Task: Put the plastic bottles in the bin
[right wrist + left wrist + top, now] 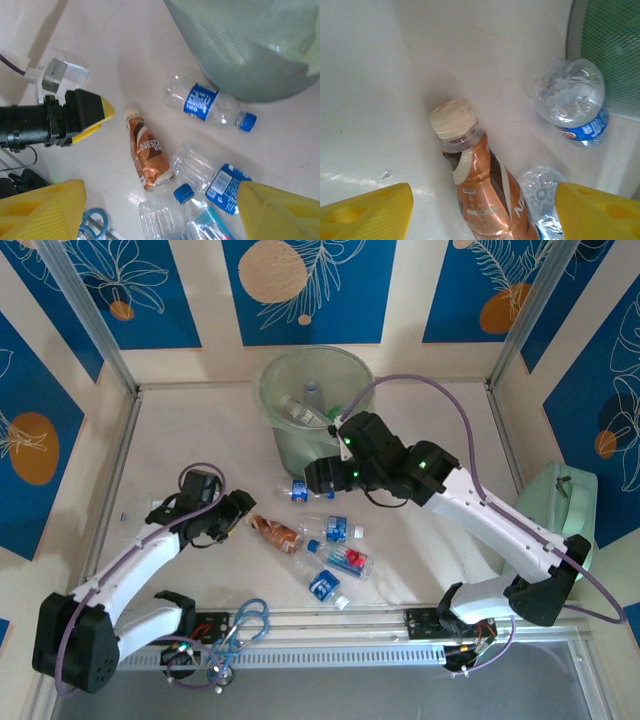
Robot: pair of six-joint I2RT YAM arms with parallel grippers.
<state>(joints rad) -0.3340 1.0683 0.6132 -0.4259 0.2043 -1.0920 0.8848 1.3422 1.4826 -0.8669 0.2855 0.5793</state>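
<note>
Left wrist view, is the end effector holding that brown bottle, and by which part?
Nothing is held. The left end effector is open, its fingers apart on either side of the brown bottle.

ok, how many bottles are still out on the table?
5. One clear bottle beside the bin; a brown bottle to the left; three bunched in the middle: two blue-labelled bottles, one red-labelled bottle. Others may be hidden under the right arm.

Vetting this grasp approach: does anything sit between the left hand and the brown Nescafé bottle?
Nothing visible does. The left hand, open, straddles the brown Nescafé bottle; the table around its cap is bare. A clear bottle crowds its side.
</note>
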